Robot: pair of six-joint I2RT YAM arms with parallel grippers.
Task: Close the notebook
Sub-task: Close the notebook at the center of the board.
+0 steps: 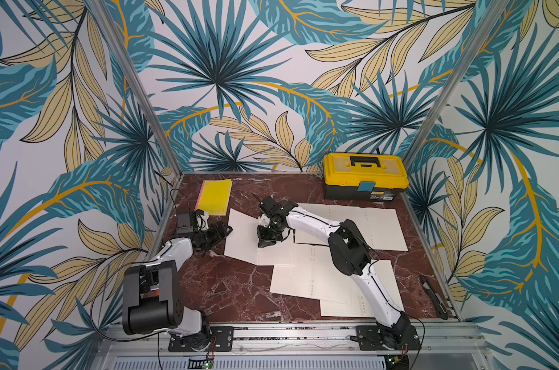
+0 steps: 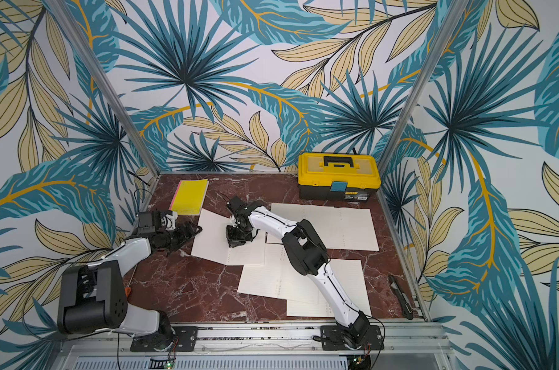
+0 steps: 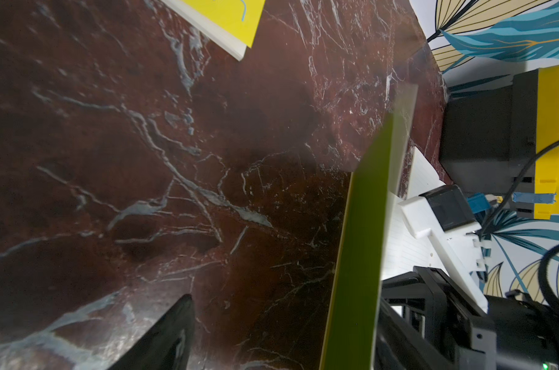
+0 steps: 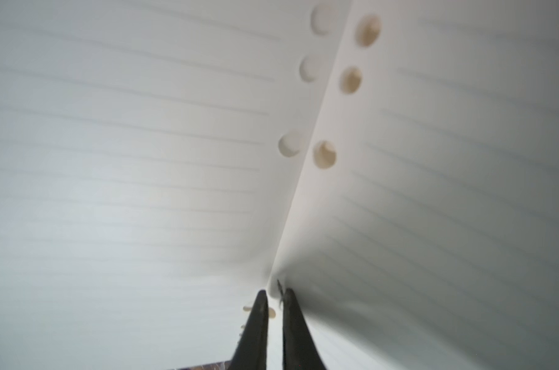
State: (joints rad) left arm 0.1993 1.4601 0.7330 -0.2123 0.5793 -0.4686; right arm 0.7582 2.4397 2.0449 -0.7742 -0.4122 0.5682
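The open notebook (image 1: 243,230) (image 2: 211,234) lies left of the table's middle, lined pages up. Its left half is raised off the table. My left gripper (image 1: 225,229) (image 2: 196,229) is at that left edge and stands open. In the left wrist view the cover's green-yellow underside (image 3: 364,240) stands on edge between the spread fingers (image 3: 175,336), close to the other one. My right gripper (image 1: 261,244) (image 2: 231,245) (image 4: 275,293) points down onto the notebook's fold, jaws shut with only a sliver between the tips. The punched pages (image 4: 143,160) fill the right wrist view.
A closed yellow notebook (image 1: 214,195) (image 3: 227,22) lies at the back left. A yellow and black toolbox (image 1: 364,176) (image 3: 496,128) stands at the back right. Other open notebooks (image 1: 368,227) (image 1: 303,278) cover the middle and right. A black knife (image 1: 435,296) lies by the right edge.
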